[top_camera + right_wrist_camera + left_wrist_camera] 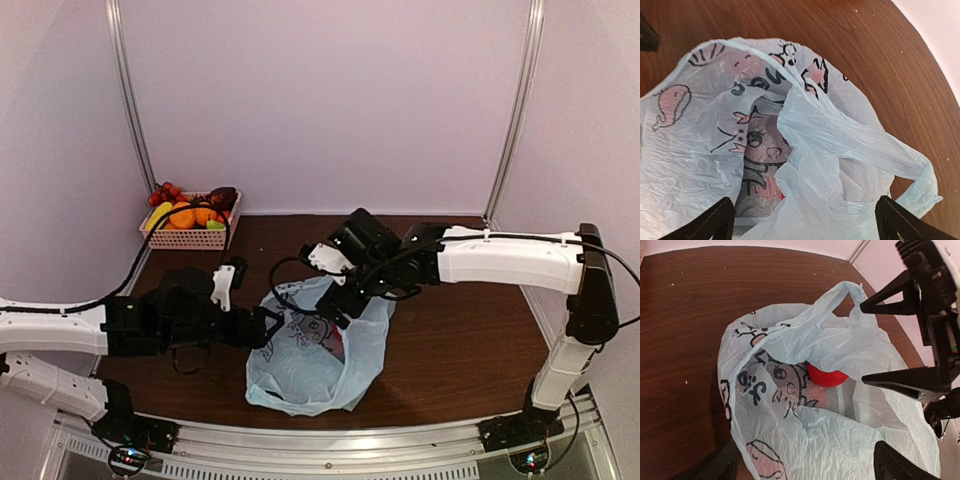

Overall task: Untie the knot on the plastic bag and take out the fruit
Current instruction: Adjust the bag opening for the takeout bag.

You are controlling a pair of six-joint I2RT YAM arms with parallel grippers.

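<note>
- Two tools, left (pixel 268 326) and right (pixel 338 306), stood with jaws wide, gripping nothing, at the mouth of the plastic bag (pixel 310 375).
- The bag lay mid-bench (pixel 470 330) with no knot visible; red fruit (pixel 827 376) sat inside.
- The step probably called for one tool pinning the rim while the other reached in.
- Bare bench showed right and far; the near edge lay close.

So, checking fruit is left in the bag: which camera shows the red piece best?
The left wrist view: the red fruit shows plainly in the plastic bag's open mouth. Top external gives only a dim red patch through the film; right wrist, a small red sliver behind the print.
</note>
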